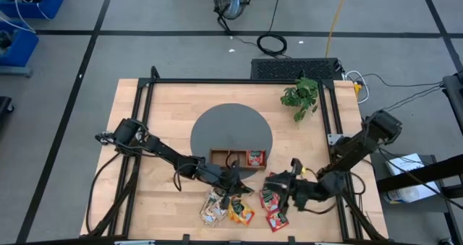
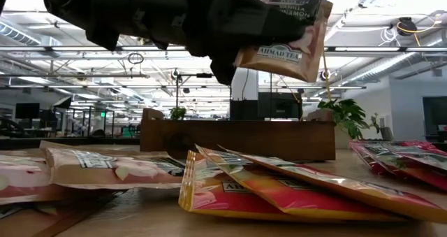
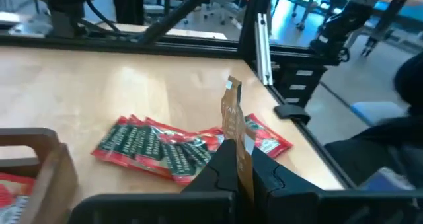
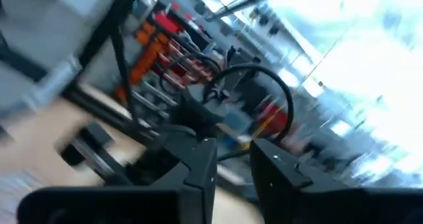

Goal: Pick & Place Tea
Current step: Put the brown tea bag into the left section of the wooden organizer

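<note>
My left gripper (image 3: pixel 236 168) is shut on a beige-brown tea packet (image 3: pixel 232 118), which also shows lifted in the low view (image 2: pixel 286 45). In the high view this gripper (image 1: pixel 235 183) hovers just near of the wooden tray (image 1: pixel 221 158), whose right compartment holds a red packet (image 1: pixel 256 157). On the table lie beige packets (image 1: pixel 212 209), orange-yellow packets (image 1: pixel 241 213) and red packets (image 1: pixel 273 199). My right gripper (image 1: pixel 288 180) is above the red packets; its wrist view shows it open (image 4: pixel 231 168) and empty. My left gripper pinches the beige-brown packet between its two fingers at one edge (image 3: pixel 243 159). The wrist view sees the packet edge-on, sticking out beyond the fingertips. In the low view it is lifted clear of the table and tilted, well above the packets lying there (image 2: pixel 279 188).
A dark round mat (image 1: pixel 231 129) lies under the tray's far side. A small green plant (image 1: pixel 301 97) stands at the far right of the table. Black frame rails (image 1: pixel 145 115) run along the table's left and right sides. Bare wood shows left of the packets.
</note>
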